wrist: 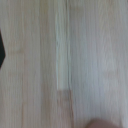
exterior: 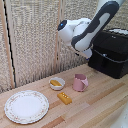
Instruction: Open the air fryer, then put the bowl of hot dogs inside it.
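The black air fryer [exterior: 113, 52] stands at the exterior view's right, at the back of the wooden table. The end of my white arm, with the gripper [exterior: 88, 52], hangs just in front of the fryer's near face. Its fingers do not show clearly, and I cannot make out the handle there. The small white bowl [exterior: 57, 83] with yellow-orange hot dogs [exterior: 54, 82] sits mid-table, well apart from the gripper. The wrist view is blurred and shows only wood planks, with a dark shape [wrist: 1, 47] at one edge and a pinkish one at the bottom.
A pink cup [exterior: 79, 82] stands beside the bowl, toward the fryer. A flat yellow block [exterior: 64, 97] lies in front of them. A large patterned plate [exterior: 26, 106] rests at the exterior view's left. A woven screen [exterior: 35, 40] backs the table.
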